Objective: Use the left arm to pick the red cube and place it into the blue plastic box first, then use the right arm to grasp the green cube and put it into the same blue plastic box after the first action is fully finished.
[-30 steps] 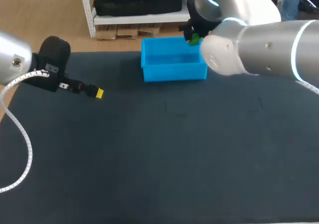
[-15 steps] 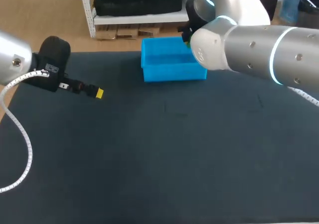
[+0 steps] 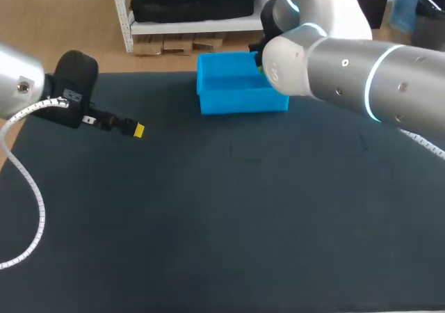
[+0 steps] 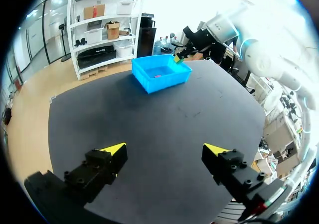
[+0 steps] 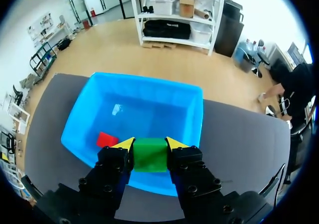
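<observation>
Red cube (image 5: pixel 106 139), small and solid-coloured, lies on the floor of the open blue plastic box (image 3: pixel 240 104), close to the wall nearest us. It is apart from the fingers and touches neither of them.

Working across from our left:

Left arm (image 3: pixel 21 83) comes in at the left edge of the dark table mat (image 3: pixel 222 222), with a white coiled cable trailing beside it. Left gripper (image 4: pixel 164 149) hangs over bare mat, well apart from the box. Its two yellow-tipped fingers are spread wide with only the mat under the gap, so it holds nothing. In the left wrist view the box sits far ahead of these fingers, at the far side of the mat.

The blue box stands at the rear middle of the table, upright, open side up.

Right arm (image 3: pixel 361 83) comes in from the right and reaches across to the box's right end; in the head view its thick silver link hides the gripper. In the right wrist view, right gripper (image 5: pixel 149 145) is closed onto the small green cube (image 5: pixel 149 157), one yellow tip pressed to each side face. The green cube hangs at the box's right end, well apart from the red cube. We cannot tell its height above the box floor.
</observation>
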`<state>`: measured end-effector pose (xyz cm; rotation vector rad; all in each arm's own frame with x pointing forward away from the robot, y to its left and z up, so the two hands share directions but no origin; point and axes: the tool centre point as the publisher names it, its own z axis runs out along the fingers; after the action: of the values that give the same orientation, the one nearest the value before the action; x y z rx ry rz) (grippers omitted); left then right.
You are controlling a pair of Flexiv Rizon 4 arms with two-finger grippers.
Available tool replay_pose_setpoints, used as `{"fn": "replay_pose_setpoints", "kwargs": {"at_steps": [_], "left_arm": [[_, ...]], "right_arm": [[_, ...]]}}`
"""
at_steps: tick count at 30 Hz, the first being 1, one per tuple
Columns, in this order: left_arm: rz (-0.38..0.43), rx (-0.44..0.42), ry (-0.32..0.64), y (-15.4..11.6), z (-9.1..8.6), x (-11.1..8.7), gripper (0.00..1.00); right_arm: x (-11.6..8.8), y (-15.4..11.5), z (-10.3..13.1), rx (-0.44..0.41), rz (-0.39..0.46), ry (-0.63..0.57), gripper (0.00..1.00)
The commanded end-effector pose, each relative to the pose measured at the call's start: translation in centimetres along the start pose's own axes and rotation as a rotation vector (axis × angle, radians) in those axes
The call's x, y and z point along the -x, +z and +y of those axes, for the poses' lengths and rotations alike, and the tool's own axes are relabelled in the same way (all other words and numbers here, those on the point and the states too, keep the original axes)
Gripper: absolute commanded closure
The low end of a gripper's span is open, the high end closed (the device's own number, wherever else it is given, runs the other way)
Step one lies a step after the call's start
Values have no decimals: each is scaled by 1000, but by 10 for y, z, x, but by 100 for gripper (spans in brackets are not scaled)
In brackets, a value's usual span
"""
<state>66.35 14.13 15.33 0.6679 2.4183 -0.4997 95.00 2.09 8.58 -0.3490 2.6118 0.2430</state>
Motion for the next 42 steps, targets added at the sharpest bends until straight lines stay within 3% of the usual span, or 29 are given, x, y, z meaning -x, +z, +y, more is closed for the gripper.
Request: {"fn": "replay_pose_setpoints", "kwargs": {"at_steps": [1, 8, 9, 10, 11, 15, 16, 17, 18, 19, 42], "left_arm": [[-5, -6, 2, 1, 2, -1, 0], [-5, -6, 2, 1, 2, -1, 0], [-5, -6, 2, 1, 2, -1, 0], [-5, -6, 2, 1, 2, -1, 0], [-5, -6, 2, 1, 2, -1, 0], [-5, -6, 2, 1, 2, -1, 0], [-5, -6, 2, 1, 2, -1, 0], [-5, -6, 2, 1, 2, -1, 0], [-5, -6, 2, 1, 2, -1, 0], [-5, -6, 2, 1, 2, -1, 0], [-5, -6, 2, 1, 2, -1, 0]], "right_arm": [[5, 9, -1, 12, 14, 1, 100], [2, 12, -3, 23, 16, 15, 100], [2, 12, -3, 23, 16, 16, 93], [1, 12, -4, 20, 16, 18, 74], [1, 12, -4, 21, 16, 19, 67], [-1, 12, -4, 21, 18, 25, 48], [-1, 11, -5, 19, 18, 26, 31], [-1, 10, -5, 19, 16, 27, 23], [-1, 8, -5, 19, 15, 28, 4], [-1, 7, -4, 18, 12, 27, 0], [3, -7, 4, 25, 8, 8, 0]]}}
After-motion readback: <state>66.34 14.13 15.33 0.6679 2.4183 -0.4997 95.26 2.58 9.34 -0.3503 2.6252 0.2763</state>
